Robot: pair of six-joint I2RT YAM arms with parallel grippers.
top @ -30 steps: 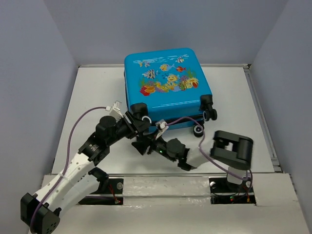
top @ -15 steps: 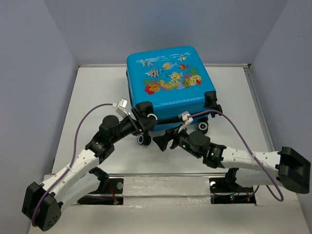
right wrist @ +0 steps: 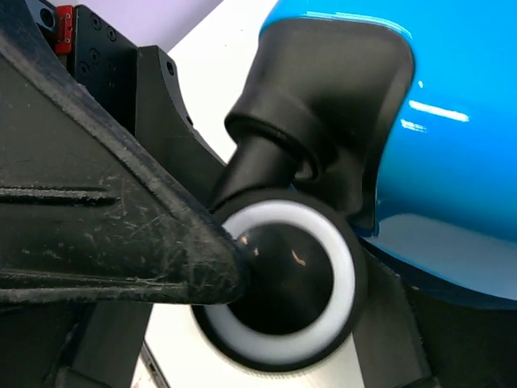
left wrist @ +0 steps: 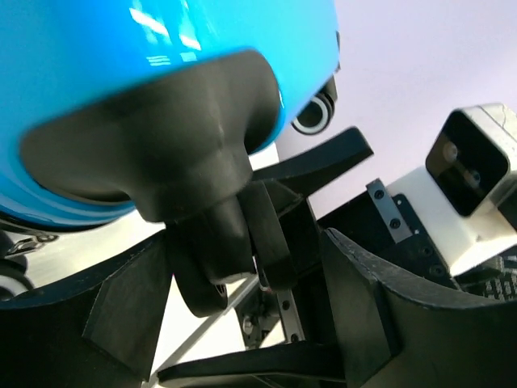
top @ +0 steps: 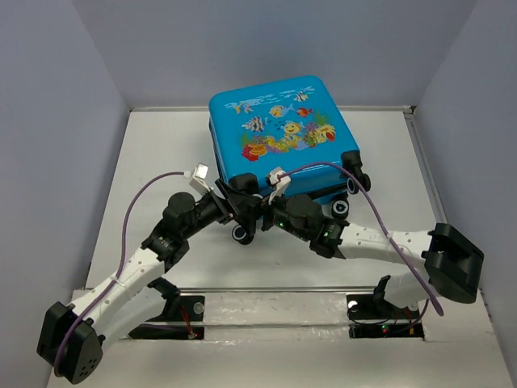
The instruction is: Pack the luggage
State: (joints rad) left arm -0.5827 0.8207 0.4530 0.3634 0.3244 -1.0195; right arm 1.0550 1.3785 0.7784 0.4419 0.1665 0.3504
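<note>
The luggage (top: 279, 129), a bright blue hard-shell case with a fish print facing up, lies closed at the back middle of the table. My left gripper (top: 236, 208) and right gripper (top: 258, 216) meet at its near-left corner wheel (top: 241, 233). In the left wrist view the black caster (left wrist: 202, 275) hangs under the blue shell (left wrist: 121, 56), and my left gripper (left wrist: 242, 311) stands open around it. In the right wrist view the white-ringed wheel (right wrist: 283, 279) fills the gap of my open right gripper (right wrist: 315, 299), one fingertip (right wrist: 202, 259) of my left gripper lying across its face.
The white table (top: 153, 170) has grey walls at the back and on both sides. The case's other wheels (top: 339, 208) stick out at its near-right corner. A purple cable (top: 380, 210) arcs over the right arm. The right wrist camera (left wrist: 472, 174) sits close to my left fingers.
The right arm unfolded and reached left to the near-left wheel. The left gripper pushed in to the same wheel. Both grippers opened wider. The case shifted slightly.
</note>
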